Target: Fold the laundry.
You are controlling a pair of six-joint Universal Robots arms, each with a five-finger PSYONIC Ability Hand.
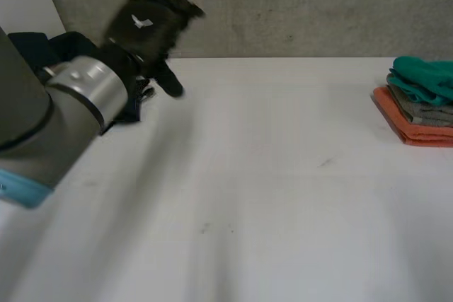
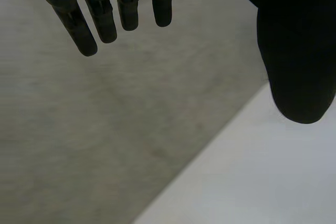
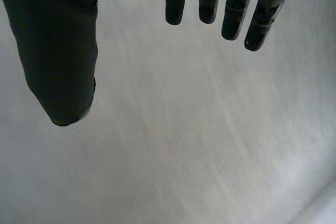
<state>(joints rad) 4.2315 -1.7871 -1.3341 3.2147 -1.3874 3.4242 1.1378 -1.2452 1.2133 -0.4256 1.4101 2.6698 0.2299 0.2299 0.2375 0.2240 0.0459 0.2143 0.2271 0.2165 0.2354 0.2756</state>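
At two o'clock on the bench (image 1: 269, 196) sits a stack of folded cloths (image 1: 422, 104), soft, light and limp, likely best pinched at a corner, while the left robot hand (image 1: 152, 22), up near ten o'clock, and the right robot hand (image 3: 58, 51) are spread, empty.

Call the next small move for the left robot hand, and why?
Probably lower the left robot hand toward what looks like dark cloth beside its arm: it is open, empty and raised above the table, and the stack looks folded.
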